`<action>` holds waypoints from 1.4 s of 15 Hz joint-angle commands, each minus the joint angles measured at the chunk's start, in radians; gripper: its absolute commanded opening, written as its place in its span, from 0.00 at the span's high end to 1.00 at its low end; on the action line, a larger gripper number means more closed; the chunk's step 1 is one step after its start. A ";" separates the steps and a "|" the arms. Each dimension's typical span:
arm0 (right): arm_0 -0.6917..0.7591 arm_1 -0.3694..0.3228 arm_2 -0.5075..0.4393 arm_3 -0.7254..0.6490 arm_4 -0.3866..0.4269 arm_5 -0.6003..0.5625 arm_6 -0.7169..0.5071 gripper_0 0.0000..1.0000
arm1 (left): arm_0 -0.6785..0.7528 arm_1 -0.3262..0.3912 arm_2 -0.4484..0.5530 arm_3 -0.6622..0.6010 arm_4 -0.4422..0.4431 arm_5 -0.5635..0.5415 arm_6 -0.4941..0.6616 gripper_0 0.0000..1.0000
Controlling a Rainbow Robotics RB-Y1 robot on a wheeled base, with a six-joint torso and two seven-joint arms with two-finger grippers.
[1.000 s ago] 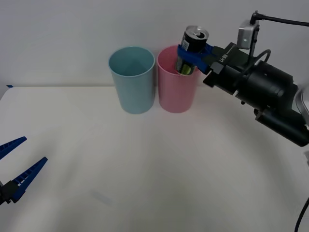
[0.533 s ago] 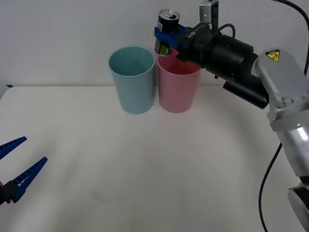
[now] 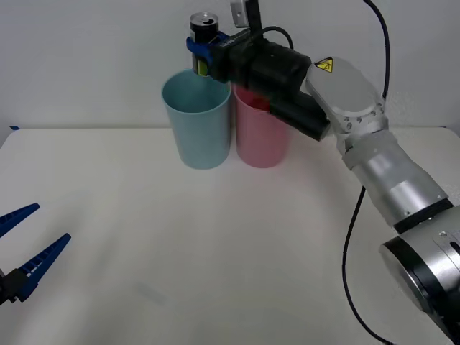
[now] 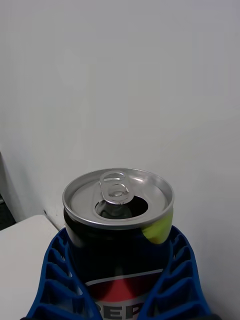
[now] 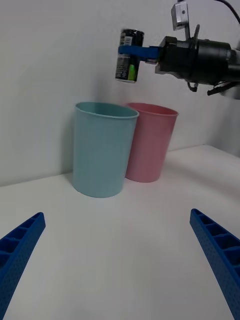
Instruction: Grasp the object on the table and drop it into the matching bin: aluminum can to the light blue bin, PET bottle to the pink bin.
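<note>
The aluminum can point(image 3: 203, 27) is dark with a silver pull-tab top and a yellow-green mark. My right gripper point(image 3: 203, 44) is shut on it and holds it upright in the air above the light blue bin point(image 3: 197, 118). The pink bin point(image 3: 262, 129) stands touching the blue one on its right, on the white table point(image 3: 237, 244). In the right wrist view the blue fingers point(image 4: 55, 280) hug the can point(image 4: 118, 220) from both sides. The left wrist view shows the can point(image 5: 129, 55) over the blue bin point(image 5: 104, 148), beside the pink bin point(image 5: 151, 142). My left gripper point(image 3: 25, 248) rests open at the table's near left.
A plain white wall point(image 3: 86, 57) rises just behind both bins. The right arm point(image 3: 359, 129) reaches diagonally over the pink bin from the right. A wide stretch of bare table lies in front of the bins.
The right gripper has carried the can leftward, from over the pink bin to over the light blue bin. The left gripper has not moved.
</note>
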 commanded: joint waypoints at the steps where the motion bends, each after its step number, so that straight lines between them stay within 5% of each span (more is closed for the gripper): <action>1: -0.034 0.028 0.070 0.045 -0.039 0.114 0.011 1.00 | 0.000 0.000 0.000 0.000 0.000 0.000 0.000 0.00; 5: -0.071 0.061 0.099 0.103 -0.051 0.195 0.027 0.98 | 0.000 0.000 0.000 0.000 0.000 0.000 0.000 0.00; 7: -0.077 0.065 0.099 0.103 -0.051 0.209 0.030 0.81 | 0.000 0.000 0.000 0.000 0.000 0.000 0.000 0.00; 9: -0.079 0.065 0.099 0.103 -0.051 0.209 0.030 0.00 | 0.000 0.000 0.000 0.000 0.000 0.000 0.000 0.00; 16: -0.068 0.054 0.110 0.084 -0.089 0.187 0.049 0.00 | 0.000 0.000 0.000 0.000 0.000 0.000 0.000 0.00; 21: 0.105 -0.060 0.111 -0.176 -0.119 0.117 0.046 0.00 | 0.000 0.000 0.000 0.000 0.000 0.000 0.000 0.00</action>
